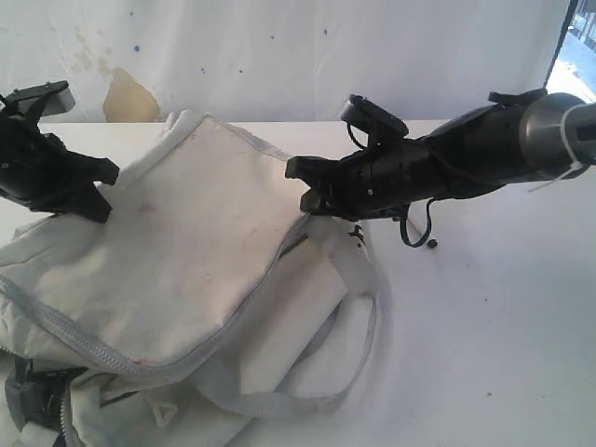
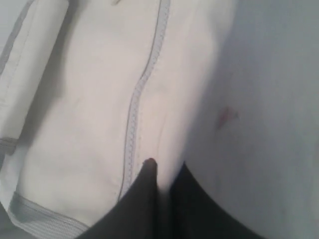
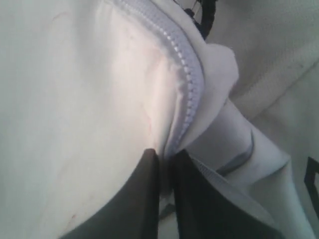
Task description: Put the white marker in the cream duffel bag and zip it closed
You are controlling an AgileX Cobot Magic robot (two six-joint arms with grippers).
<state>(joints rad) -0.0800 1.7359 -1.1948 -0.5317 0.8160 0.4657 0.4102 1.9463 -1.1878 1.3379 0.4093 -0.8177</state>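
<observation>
The cream duffel bag (image 1: pixel 177 270) lies on the white table, its top flap held up between both arms. My left gripper (image 1: pixel 104 191) is shut on the flap's left edge; in the left wrist view its black fingers (image 2: pixel 149 174) pinch the cream fabric (image 2: pixel 89 109) beside a grey zipper line (image 2: pixel 134 109). My right gripper (image 1: pixel 300 186) is shut on the flap's right corner; the right wrist view has its fingers (image 3: pixel 152 164) clamped on the fabric edge by the grey zipper (image 3: pixel 187 74). The white marker is partly in view on the table, just below the right gripper.
A grey webbing strap (image 1: pixel 358 321) loops off the bag's right side onto the table (image 1: pixel 494 317). A dark buckle (image 1: pixel 28 396) sits at the bag's lower left. A white backdrop with a tan stain (image 1: pixel 128 98) stands behind.
</observation>
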